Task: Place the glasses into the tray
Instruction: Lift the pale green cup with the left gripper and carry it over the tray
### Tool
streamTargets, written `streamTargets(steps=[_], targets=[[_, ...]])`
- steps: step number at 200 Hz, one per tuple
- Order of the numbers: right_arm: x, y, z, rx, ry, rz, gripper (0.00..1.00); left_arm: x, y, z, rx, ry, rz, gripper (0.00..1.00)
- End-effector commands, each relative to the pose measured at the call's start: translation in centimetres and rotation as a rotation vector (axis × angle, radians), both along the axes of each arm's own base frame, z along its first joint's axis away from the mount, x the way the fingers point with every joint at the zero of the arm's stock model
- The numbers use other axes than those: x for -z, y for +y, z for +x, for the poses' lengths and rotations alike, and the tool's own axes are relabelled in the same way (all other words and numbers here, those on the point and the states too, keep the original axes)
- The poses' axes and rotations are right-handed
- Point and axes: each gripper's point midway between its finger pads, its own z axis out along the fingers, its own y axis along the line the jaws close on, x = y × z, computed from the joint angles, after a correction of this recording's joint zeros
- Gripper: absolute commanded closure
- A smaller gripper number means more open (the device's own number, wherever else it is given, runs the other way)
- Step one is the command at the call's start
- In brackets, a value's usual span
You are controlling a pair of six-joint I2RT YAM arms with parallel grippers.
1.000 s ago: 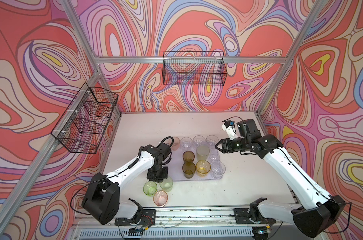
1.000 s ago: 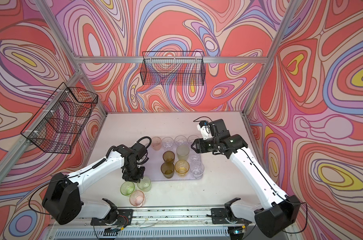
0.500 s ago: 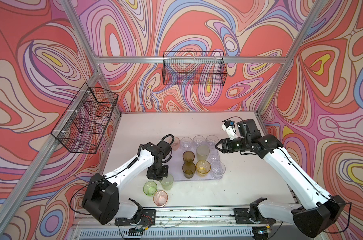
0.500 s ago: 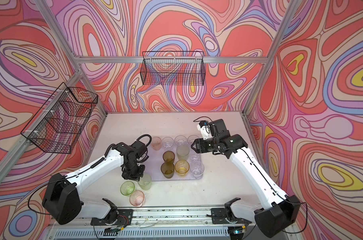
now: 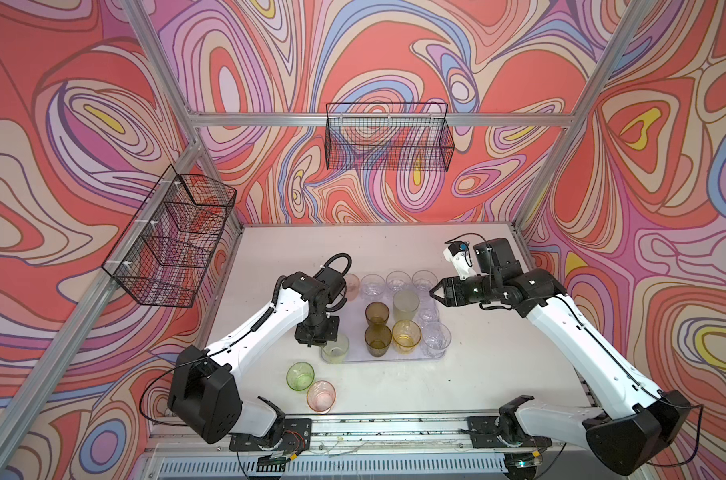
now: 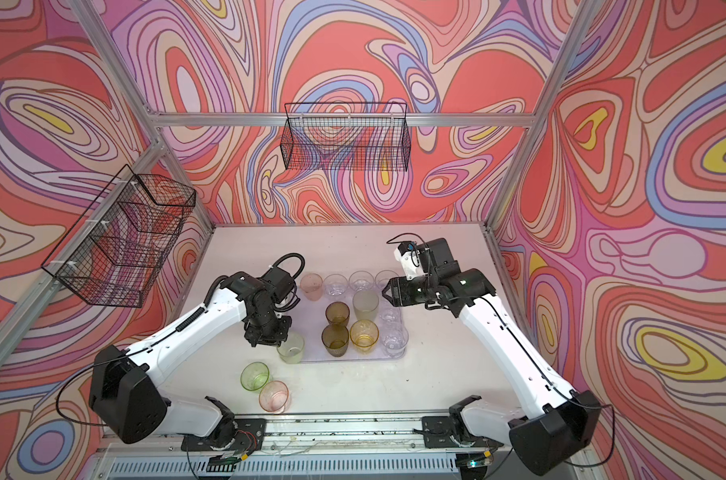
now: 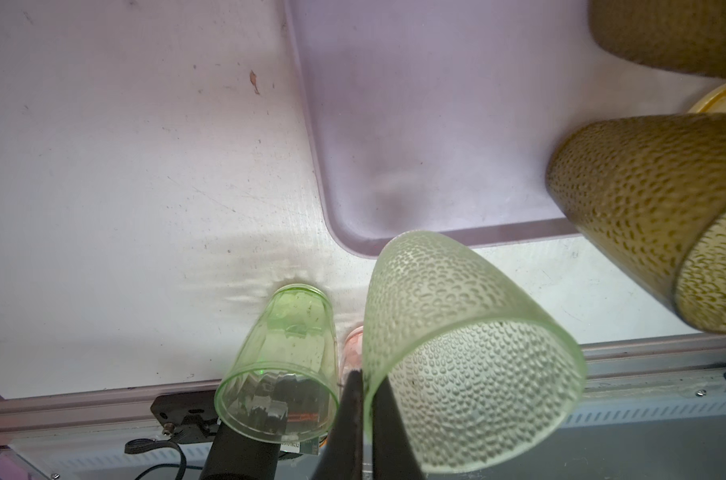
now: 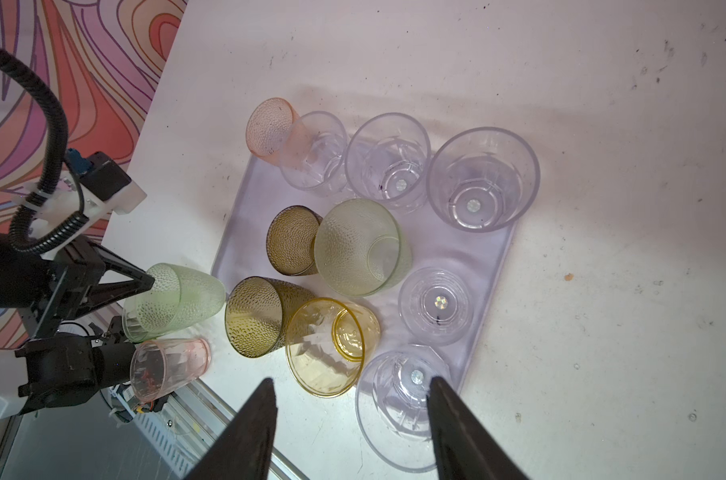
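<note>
Glass [image 7: 457, 353], pale green, sits at the tray [image 7: 394, 104] corner, rim pinched by the jaws of the left gripper [image 7: 363, 384]. Beside those jaws a green glass [image 7: 286, 357] and a pink glass [image 5: 321, 396] stand off the tray. The jaws of the right gripper [image 8: 351, 382] hang spread, empty, above the tray.

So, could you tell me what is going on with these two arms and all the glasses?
The robot is filling the lilac tray. The left gripper is shut on the rim of a pale green tumbler, holding it at the tray's near left corner. The right gripper hangs open and empty above the tray's right side. Most glasses already stand in the tray; a bright green tumbler and a pink tumbler stand outside it on the table.
</note>
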Motion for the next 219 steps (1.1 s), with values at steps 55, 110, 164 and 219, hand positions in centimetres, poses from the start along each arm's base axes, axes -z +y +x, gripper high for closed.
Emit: streamTargets(steps=[55,110,164,219], targets=[[-0.7,-0.3,-0.4,-0.001,-0.023,0.004,0.41,-0.5,-0.1,3.6,0.011,-0.037,0.013,1.0],[-0.7,-0.2,-0.3,-0.003,-0.023,0.004,0.41,-0.8,-0.8,6.4,0.012,-0.068,-0.016,1.0],[-0.9,-0.3,-0.3,-0.003,-0.027,0.002,0.4,-0.7,-1.6,8.6,0.014,-0.082,-0.011,0.99],[-1.0,-0.1,-0.1,-0.008,-0.029,0.004,0.41,0.1,-2.6,10.2,0.022,-0.078,-0.023,0.99]])
